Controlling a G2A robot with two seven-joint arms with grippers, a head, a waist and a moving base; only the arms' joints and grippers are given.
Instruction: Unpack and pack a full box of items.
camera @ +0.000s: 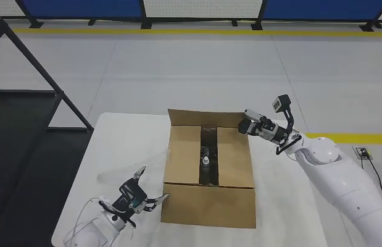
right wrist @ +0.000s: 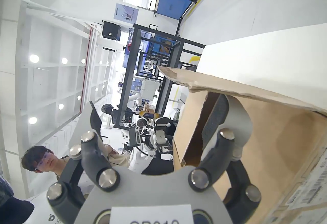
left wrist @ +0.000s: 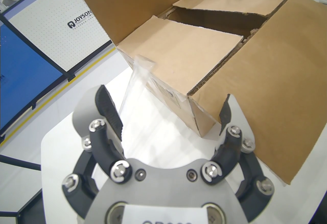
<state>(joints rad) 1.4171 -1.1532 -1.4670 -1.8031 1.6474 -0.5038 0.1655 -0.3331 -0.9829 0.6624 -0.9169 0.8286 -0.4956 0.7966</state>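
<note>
Cardboard box (camera: 184, 157) sits about mid-table on the white table (camera: 116, 154), and I use it as my reference for everything else. Its two side flaps are folded in over the top with a narrow slot left between them, and through that slot I can see a small bottle (camera: 205, 161) with a white cap standing inside; what else is in there I cannot tell. The box's far flap stands up, and its near flap is splayed outward and down on the robot's side. My left gripper (camera: 155, 182) hangs over the table just off the box's near left corner, fingers spread wide with nothing between them. From the left wrist camera that gripper (left wrist: 164, 92) faces the corner of the box (left wrist: 184, 51), where a strip of clear tape (left wrist: 138, 77) hangs loose from the left flap's edge beside a printed label (left wrist: 171, 97). My right gripper (camera: 242, 125) is at the box's far right corner, just above the right flap. In the right wrist camera its fingers are apart too (right wrist: 156, 101): one finger (right wrist: 217, 117) lies close against the torn cardboard edge at that corner of the box (right wrist: 276, 138), the other is out in open air away from the box. I cannot tell whether the near finger actually touches the cardboard.
</note>
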